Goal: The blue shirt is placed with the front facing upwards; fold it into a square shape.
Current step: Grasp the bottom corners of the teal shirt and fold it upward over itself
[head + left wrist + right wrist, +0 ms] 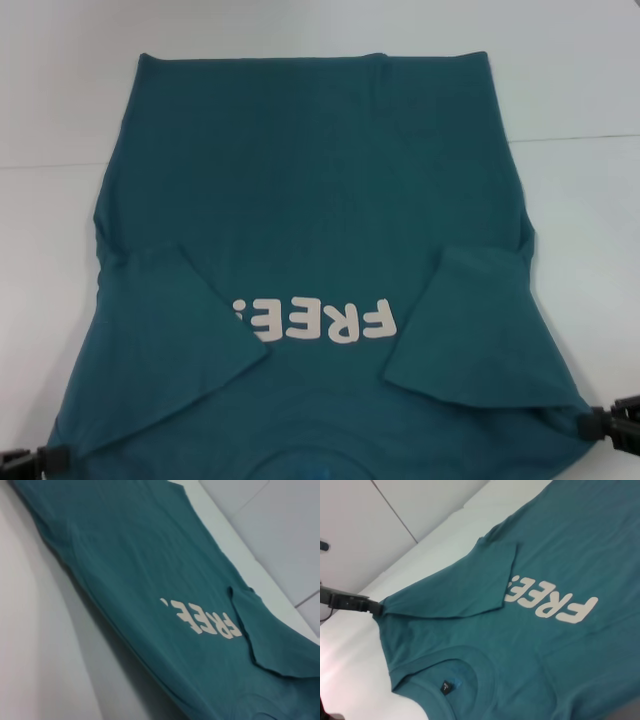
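The blue shirt [320,200] lies front up on the white table, its hem at the far side and its collar [310,466] at the near edge. Pale "FREE!" lettering [315,320] reads upside down. Both short sleeves [170,330] are turned inward over the chest. My left gripper [45,461] pinches the near left shoulder corner, and the right wrist view shows it [367,605] shut on the cloth. At the near right shoulder corner, my right gripper [592,422] grips the fabric. The left wrist view shows the shirt [140,555] raised, with a shadow under its edge.
The white table [60,100] spreads around the shirt, with a thin seam line [580,137] running off to the right. A small dark neck label [445,686] sits inside the collar [470,662].
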`<act>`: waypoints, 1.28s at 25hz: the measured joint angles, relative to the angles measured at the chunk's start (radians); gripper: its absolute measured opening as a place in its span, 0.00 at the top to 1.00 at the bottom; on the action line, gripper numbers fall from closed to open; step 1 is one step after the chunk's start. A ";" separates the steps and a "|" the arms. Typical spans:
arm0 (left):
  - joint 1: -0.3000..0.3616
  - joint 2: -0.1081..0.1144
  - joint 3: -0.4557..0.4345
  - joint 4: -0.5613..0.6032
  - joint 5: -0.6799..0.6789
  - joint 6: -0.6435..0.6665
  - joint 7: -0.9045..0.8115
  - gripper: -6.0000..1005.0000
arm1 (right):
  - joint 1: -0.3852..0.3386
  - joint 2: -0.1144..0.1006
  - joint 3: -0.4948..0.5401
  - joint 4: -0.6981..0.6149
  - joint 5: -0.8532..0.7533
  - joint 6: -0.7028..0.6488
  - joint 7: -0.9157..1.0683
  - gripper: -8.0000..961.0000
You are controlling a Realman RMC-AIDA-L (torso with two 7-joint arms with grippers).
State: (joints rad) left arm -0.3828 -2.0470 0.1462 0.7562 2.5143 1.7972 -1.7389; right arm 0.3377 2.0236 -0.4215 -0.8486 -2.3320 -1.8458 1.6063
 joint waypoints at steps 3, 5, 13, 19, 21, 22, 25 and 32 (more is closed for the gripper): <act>0.016 -0.005 -0.008 0.000 0.000 0.028 0.033 0.94 | -0.029 0.007 0.029 0.002 0.001 -0.012 -0.064 0.95; 0.024 -0.009 -0.009 0.002 0.000 0.046 0.052 0.94 | -0.046 0.009 0.044 0.010 0.001 -0.027 -0.108 0.95; 0.057 -0.022 -0.023 0.002 0.000 0.095 0.130 0.94 | -0.107 0.011 0.094 0.045 0.002 -0.092 -0.242 0.95; 0.095 -0.034 -0.054 -0.001 0.001 0.129 0.193 0.94 | -0.131 -0.006 0.199 0.093 0.002 -0.128 -0.325 0.95; 0.098 -0.036 -0.054 -0.004 0.005 0.133 0.197 0.94 | -0.134 -0.015 0.222 0.112 0.001 -0.125 -0.333 0.95; 0.101 -0.037 -0.053 -0.005 0.007 0.134 0.197 0.94 | -0.136 -0.017 0.230 0.115 0.001 -0.123 -0.335 0.95; 0.108 -0.042 -0.050 -0.006 0.008 0.143 0.199 0.94 | -0.144 -0.019 0.253 0.114 -0.003 -0.116 -0.336 0.95; 0.138 -0.049 -0.056 -0.006 0.009 0.178 0.233 0.94 | -0.183 -0.026 0.263 0.129 -0.004 -0.122 -0.373 0.95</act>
State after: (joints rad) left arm -0.2446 -2.0964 0.0906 0.7500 2.5234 1.9750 -1.5058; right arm 0.1546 1.9975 -0.1587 -0.7195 -2.3361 -1.9675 1.2333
